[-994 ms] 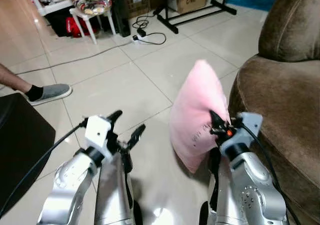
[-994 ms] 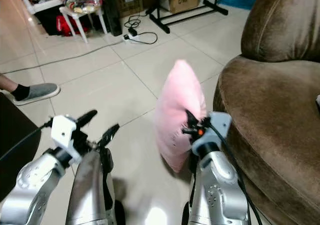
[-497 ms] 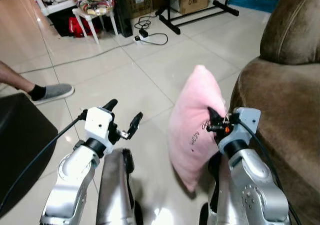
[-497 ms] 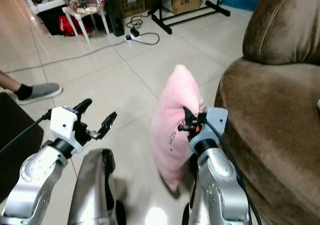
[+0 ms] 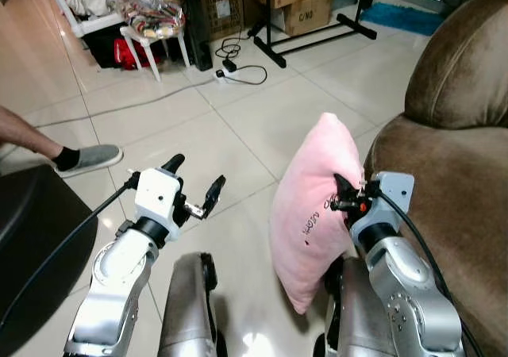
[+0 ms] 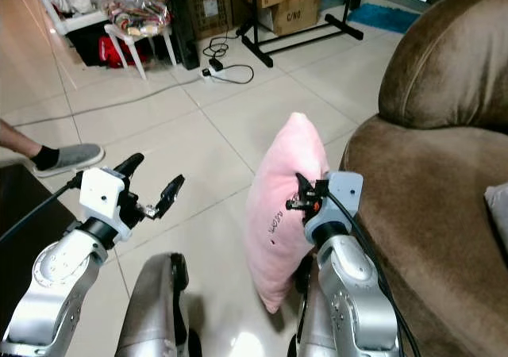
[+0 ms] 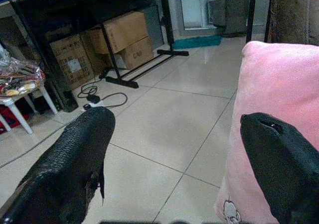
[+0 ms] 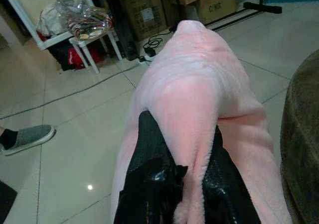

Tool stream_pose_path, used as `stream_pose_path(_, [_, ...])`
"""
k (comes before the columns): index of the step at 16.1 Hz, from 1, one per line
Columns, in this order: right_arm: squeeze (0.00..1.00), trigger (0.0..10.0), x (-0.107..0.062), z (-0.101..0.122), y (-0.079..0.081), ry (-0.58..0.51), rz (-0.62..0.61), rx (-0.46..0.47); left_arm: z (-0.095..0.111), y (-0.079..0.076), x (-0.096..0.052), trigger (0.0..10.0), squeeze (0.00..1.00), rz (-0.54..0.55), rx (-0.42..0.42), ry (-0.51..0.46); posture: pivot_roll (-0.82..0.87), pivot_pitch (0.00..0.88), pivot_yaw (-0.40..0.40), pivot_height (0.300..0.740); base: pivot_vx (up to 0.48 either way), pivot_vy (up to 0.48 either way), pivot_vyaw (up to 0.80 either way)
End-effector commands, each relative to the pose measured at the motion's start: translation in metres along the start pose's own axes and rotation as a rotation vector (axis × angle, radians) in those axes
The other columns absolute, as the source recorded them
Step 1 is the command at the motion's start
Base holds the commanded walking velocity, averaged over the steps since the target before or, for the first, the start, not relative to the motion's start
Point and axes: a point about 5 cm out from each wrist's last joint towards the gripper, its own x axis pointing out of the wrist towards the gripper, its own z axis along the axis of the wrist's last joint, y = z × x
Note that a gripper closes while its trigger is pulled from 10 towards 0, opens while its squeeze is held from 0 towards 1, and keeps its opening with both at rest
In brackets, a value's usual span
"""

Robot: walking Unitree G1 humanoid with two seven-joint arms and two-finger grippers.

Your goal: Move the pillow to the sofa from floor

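Observation:
A pink pillow (image 5: 311, 206) hangs upright just off the tiled floor, close beside the brown sofa (image 5: 444, 166). My right gripper (image 5: 343, 197) is shut on the pillow's right edge; in the right wrist view its fingers (image 8: 149, 169) pinch a fold of the pink fabric (image 8: 199, 99). My left gripper (image 5: 194, 186) is open, held above the floor to the pillow's left, touching nothing. In the left wrist view the pillow (image 7: 279, 99) fills the space behind one open finger (image 7: 279, 159).
A person's leg and grey shoe (image 5: 87, 159) stand at the left. A dark object (image 5: 32, 246) lies at the near left. A white stool (image 5: 155, 32), cables (image 5: 238, 59), a black stand base (image 5: 309, 36) and cardboard boxes (image 5: 305, 8) sit at the back.
The right gripper has lifted the pillow slightly higher, so its lower corner hangs off the floor. The view has shifted a little. The left gripper stays open and has also risen.

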Motion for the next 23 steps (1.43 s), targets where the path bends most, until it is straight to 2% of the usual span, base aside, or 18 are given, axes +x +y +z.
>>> stream_pose_path(1, [0.0, 10.0, 0.0001, 0.0156, 0.0042, -0.063, 0.014, -0.013, 0.0002, 0.0001, 0.0007, 10.0, 0.0, 0.001, 0.013, 0.004, -0.07, 0.0, 0.086, 0.534, 0.0, 0.0, 0.0])
stream_pose_path(20, [0.0, 10.0, -0.0021, 0.0098, -0.0027, -0.034, -0.053, -0.022, -0.0015, 0.0006, 0.0035, 10.0, 0.0, -0.012, 0.01, 0.013, -0.08, 0.0, 0.102, 0.739, 0.0, 0.0, 0.0])
stream_pose_path(23, [0.0, 10.0, -0.0017, 0.0089, -0.0017, -0.03, -0.054, -0.019, -0.0013, 0.0011, 0.0038, 10.0, 0.0, -0.013, 0.012, 0.013, -0.08, 0.0, 0.103, 0.74, 0.0, 0.0, 0.0])
